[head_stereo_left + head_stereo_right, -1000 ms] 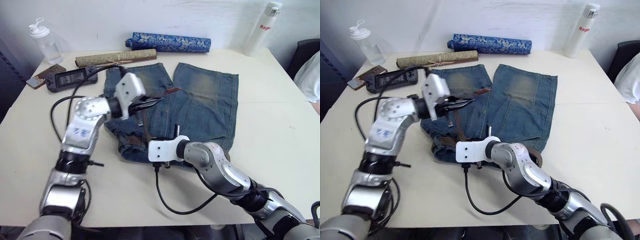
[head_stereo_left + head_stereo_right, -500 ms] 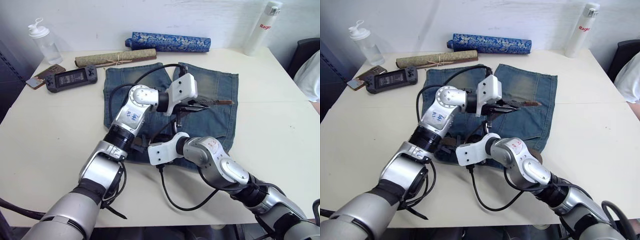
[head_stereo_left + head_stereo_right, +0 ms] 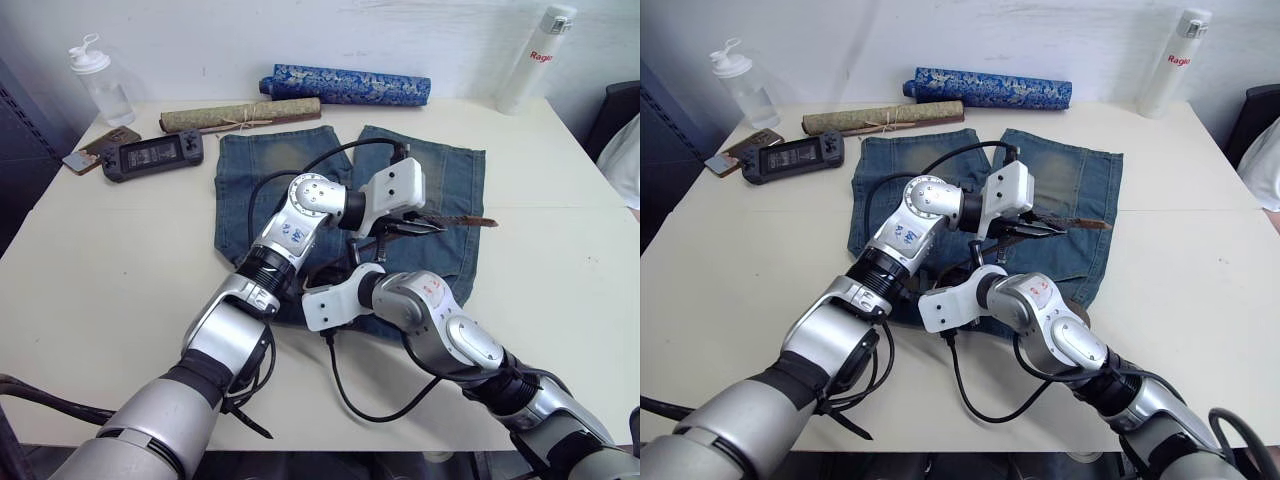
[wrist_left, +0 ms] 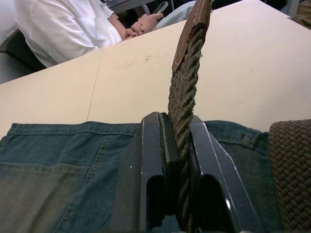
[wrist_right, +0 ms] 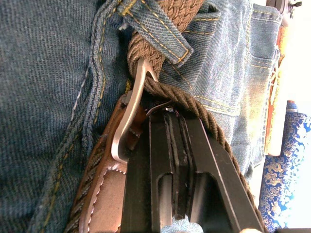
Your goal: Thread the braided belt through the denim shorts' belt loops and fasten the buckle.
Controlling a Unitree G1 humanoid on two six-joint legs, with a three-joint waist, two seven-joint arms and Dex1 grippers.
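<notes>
The denim shorts [image 3: 445,170] lie flat in the middle of the table. My left gripper [image 3: 412,228] hovers over their right leg, shut on the braided belt [image 4: 187,73]. The belt's tan tip [image 3: 478,222] sticks out past the fingers toward the shorts' right edge. At the near waistband my right gripper [image 5: 170,116] is shut at the belt's buckle end, with the silver buckle [image 5: 130,124] lying against one finger. Just beyond it the belt passes under a belt loop [image 5: 160,29]. In the head views my arms hide most of the waistband.
Along the table's back edge lie a blue patterned roll [image 3: 345,85] and a tan roll [image 3: 240,113]. A handheld console [image 3: 152,155] and a clear bottle [image 3: 100,80] sit at the back left, a white bottle [image 3: 540,55] at the back right. A person [image 4: 63,29] sits beyond the right edge.
My left gripper has carried the belt's tip rightward, from over the shorts' left leg to the right leg's outer edge. My right gripper has stayed at the waistband. The camera shifted slightly.
</notes>
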